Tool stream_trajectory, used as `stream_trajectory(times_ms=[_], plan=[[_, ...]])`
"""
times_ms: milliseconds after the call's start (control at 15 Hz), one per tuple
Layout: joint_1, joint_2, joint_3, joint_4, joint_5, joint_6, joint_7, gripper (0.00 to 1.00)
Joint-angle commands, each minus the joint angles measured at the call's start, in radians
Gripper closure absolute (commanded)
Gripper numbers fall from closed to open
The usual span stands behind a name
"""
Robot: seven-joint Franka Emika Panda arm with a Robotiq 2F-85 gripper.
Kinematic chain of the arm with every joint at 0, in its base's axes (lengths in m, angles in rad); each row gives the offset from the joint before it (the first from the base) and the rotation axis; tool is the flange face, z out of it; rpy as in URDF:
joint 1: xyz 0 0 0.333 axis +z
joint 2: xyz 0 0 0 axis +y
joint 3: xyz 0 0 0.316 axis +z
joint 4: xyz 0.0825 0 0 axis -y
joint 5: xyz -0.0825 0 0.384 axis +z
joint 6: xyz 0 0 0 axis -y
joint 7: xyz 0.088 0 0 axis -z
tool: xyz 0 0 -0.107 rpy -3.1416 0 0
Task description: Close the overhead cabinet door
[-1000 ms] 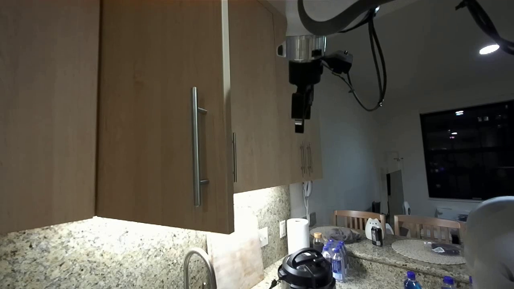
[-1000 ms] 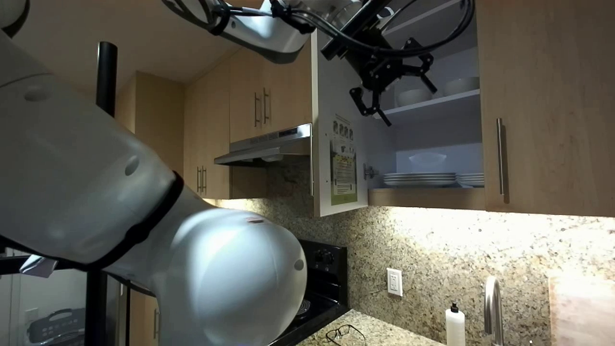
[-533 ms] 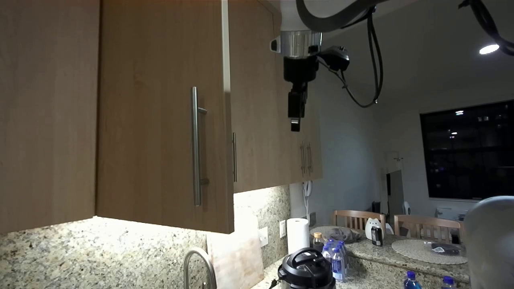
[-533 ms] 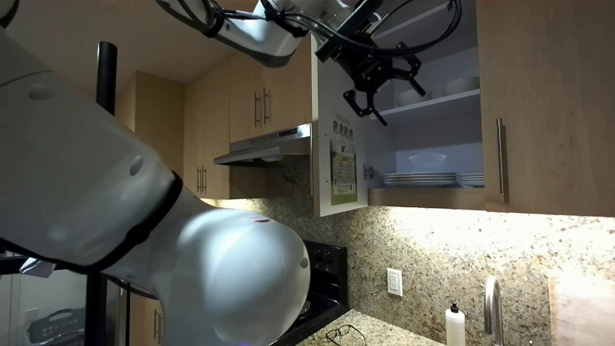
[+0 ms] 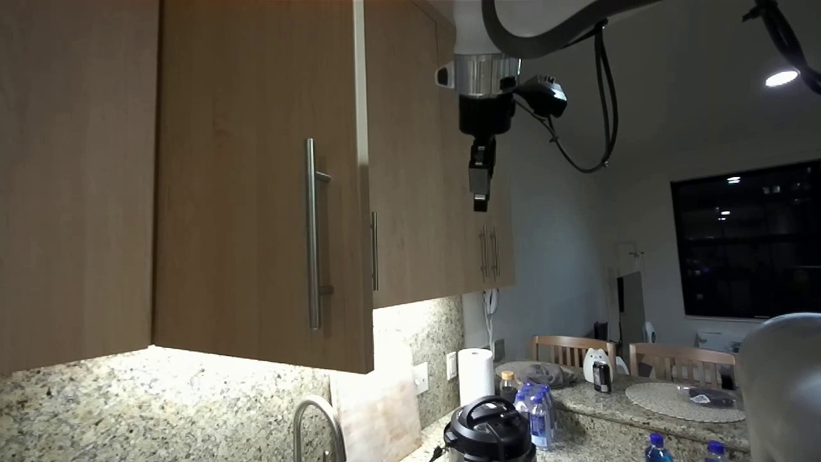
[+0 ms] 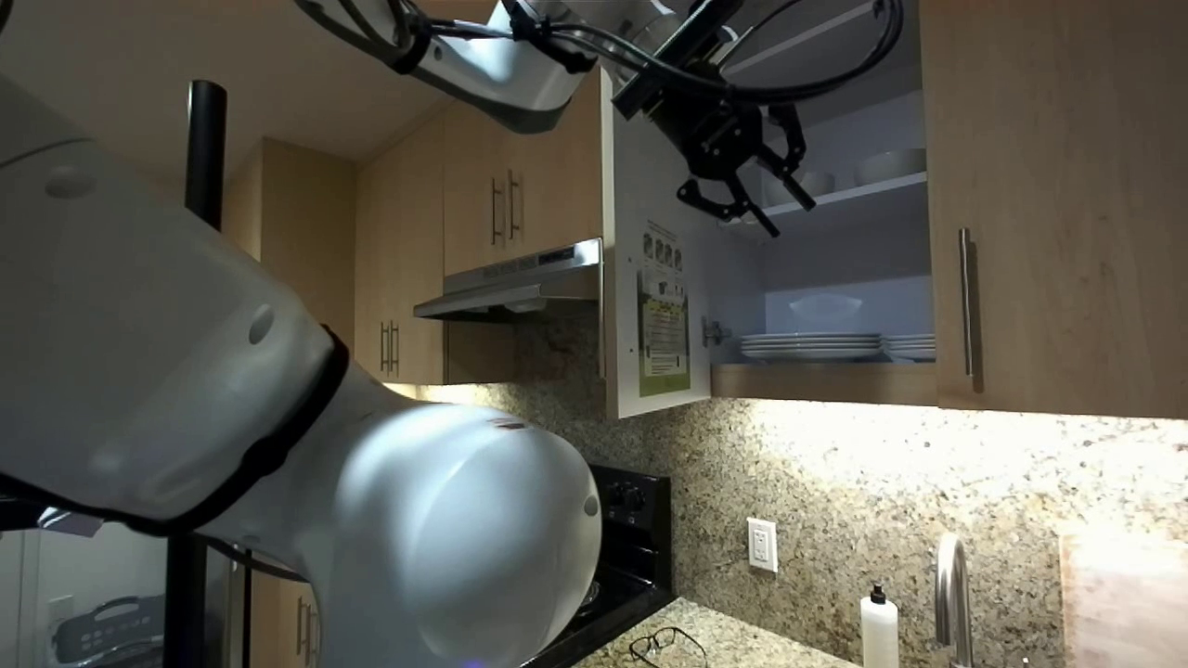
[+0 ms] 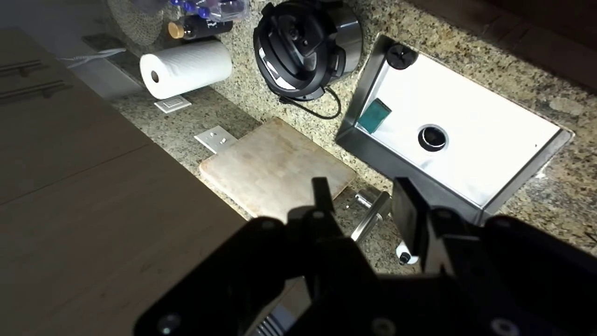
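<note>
Jaws narrowed, partly spread, empty; cabinet door [image 5: 250, 186] open (sink [image 7: 473, 121]: wrist view only).

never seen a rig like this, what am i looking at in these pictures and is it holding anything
This is a robot arm, white and jointed, ending in a black gripper that works like a two-fingered hand. Two cameras stand apart from it; the wrist view, from a camera on the arm itself, looks down past its fingers.

An exterior view shows the wooden outside of the overhead cabinet door, with its long bar handle. That door stands open, so in an exterior view you also see bowls and plates inside.

Below, the wrist view shows a counter with a sink set in it, and a black-lidded cooker and paper towel roll on top.

Nothing is held: the fingers are apart with nothing between them.
</note>
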State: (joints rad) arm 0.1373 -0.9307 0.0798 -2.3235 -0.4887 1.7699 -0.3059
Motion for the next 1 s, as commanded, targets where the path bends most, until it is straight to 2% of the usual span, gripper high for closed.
stream_trajectory(times_ms=[0,667,733,800,933], plan=[[0.005,0.002,-0.003,0.003,-0.003,-0.004,0.002,0.61],[0.005,0.002,-0.003,0.003,-0.003,-0.004,0.002,0.61],[0.005,0.002,-0.003,0.003,-0.003,-0.004,0.002,0.86],[0.001,0.004,-0.004,0.001,-0.004,-0.011,0.005,0.37],[-0.001,0.001,-0.007,-0.005,-0.001,-0.009,0.011,0.39]])
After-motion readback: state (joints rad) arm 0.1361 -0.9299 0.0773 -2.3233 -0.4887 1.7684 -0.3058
